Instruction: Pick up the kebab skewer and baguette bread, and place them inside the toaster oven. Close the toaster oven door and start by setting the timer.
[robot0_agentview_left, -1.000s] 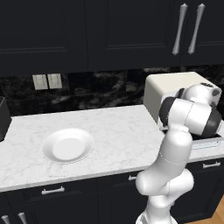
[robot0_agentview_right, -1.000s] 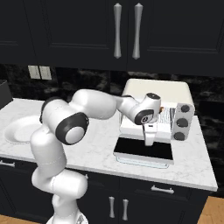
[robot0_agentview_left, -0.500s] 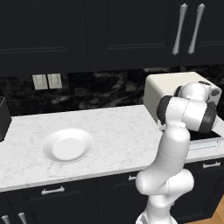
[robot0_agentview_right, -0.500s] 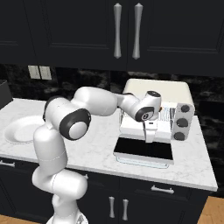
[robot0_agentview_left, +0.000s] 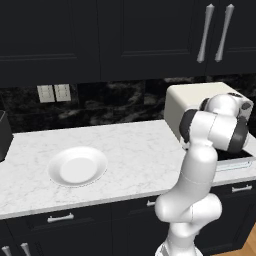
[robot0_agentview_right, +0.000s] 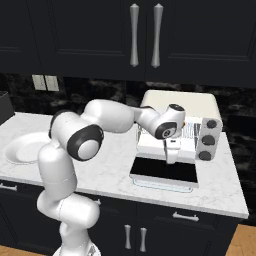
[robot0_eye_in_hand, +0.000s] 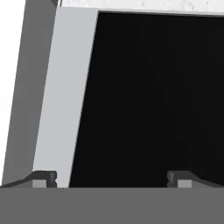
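A: Where is the toaster oven (robot0_agentview_right: 178, 107) seen?

B: It is seen at the right end of the white marble counter (robot0_agentview_right: 220, 186), against the black backsplash. Its cream-white top is visible in both base views. Three dark knobs (robot0_agentview_right: 208, 140) are set on its right side.

A: And how is the toaster oven door (robot0_agentview_right: 165, 171) placed?

B: It is folded down flat in front of the oven, so the dark glass is turned upward. The pale handle bar lies along the front edge, near the edge of the counter. Behind the door, the wire rack (robot0_agentview_right: 190, 131) can be seen inside the oven.

A: How is the gripper (robot0_agentview_right: 171, 156) held?

B: It is pointed downward just above the open door, in front of the oven mouth. In the hand view the two finger tips (robot0_eye_in_hand: 43, 179) are set far apart, and nothing is held between them. Below them the dark glass and the pale frame of the door are seen.

A: Can the kebab skewer and the baguette bread be located?

B: That cannot be told from these views; most of the oven's inside is hidden by the arm.

A: What else is placed on the counter?

B: A white plate (robot0_agentview_left: 77, 166) is placed well to the left, with nothing on it.
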